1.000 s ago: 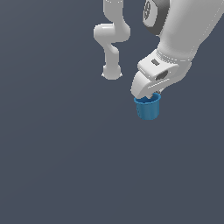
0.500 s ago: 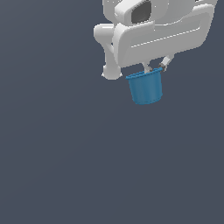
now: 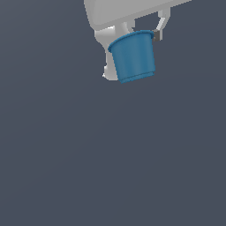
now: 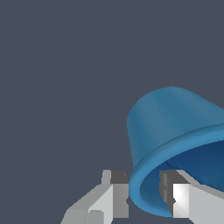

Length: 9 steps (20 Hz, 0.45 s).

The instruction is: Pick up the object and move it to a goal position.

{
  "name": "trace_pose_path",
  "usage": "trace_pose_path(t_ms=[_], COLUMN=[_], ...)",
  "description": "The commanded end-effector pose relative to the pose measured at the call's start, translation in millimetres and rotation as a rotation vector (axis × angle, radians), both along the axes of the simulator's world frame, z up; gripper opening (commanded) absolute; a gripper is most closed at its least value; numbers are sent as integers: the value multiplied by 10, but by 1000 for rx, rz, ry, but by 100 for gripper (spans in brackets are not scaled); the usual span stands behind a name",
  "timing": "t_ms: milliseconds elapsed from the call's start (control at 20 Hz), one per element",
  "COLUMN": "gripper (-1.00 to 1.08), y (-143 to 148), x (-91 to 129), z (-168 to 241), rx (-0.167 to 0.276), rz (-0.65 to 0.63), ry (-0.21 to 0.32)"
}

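- Clenched on the rim of the blue cup (image 3: pixel 132 56), the hand (image 4: pixel 144 197) holds it by the wall: in the wrist view one finger (image 4: pixel 114 197) presses the outside of the rim and the other finger (image 4: pixel 179 199) sits inside the mouth.
- In the exterior view the hand's white body (image 3: pixel 123 11) fills the upper edge of the picture, and only one grey fingertip (image 3: pixel 156 35) shows, touching the cup's rim on the exterior view's right.
- The cup hangs directly under the hand, lifted clear of the dark grey desk (image 3: pixel 88 167), with nothing touching its base.
- It is slightly tilted: the rim is higher on the exterior view's right, and the narrower base leans toward that same side.
- The cup is plain blue, tapered from a thicker rim down to a smaller flat bottom; in the wrist view its rim (image 4: pixel 148 175) appears as a lighter blue band around a darker interior.
- Behind the cup in the exterior view, part of the white arm (image 3: pixel 110 53) shows at the cup's left edge, partly hidden by it.
- The cup sits in the upper middle of the exterior view, a little to the right of centre.
- No marker for a goal position can be seen in either view.
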<state>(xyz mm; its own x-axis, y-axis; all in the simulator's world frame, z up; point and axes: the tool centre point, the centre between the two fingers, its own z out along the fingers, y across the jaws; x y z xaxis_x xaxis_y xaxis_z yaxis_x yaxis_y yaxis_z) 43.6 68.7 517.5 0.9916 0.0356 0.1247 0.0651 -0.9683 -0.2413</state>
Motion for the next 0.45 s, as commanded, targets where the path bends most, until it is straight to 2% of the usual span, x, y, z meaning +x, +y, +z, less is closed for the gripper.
trace_pose_path(t_ms=[0,400], gripper=[-100,-100], y=[-69,-94], x=[4,4], z=[121,140], rx=[17,21], rz=[-29,-37], ry=[-12,-14])
